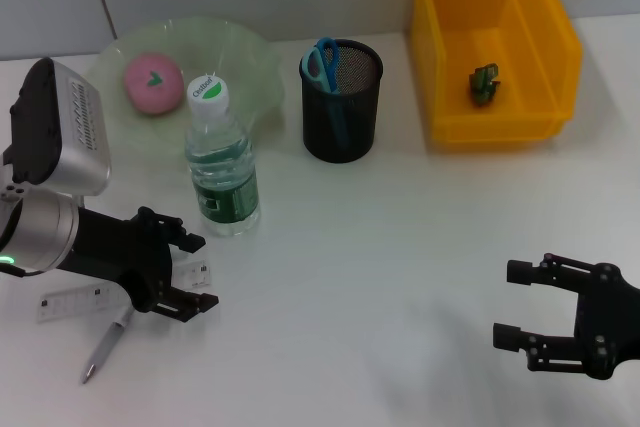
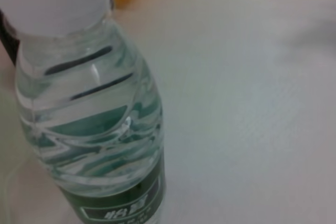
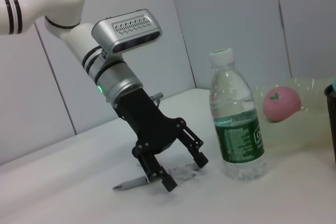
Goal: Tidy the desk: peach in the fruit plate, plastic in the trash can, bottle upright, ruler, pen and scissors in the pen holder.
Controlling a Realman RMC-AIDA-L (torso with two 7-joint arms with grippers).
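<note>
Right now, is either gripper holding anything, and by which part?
Nothing is held. The left gripper is open, low over the ruler and pen; the right gripper is open over bare table.

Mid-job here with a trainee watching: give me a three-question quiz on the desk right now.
1. True or false: the water bottle stands upright.
2. Where is the peach? A) yellow bin B) green fruit plate C) mesh pen holder
3. Which two items lie beside the left gripper?

Key: 1. True. 2. B. 3. The ruler and the pen; the open gripper hovers just over them. The right gripper is open, away from everything.
</note>
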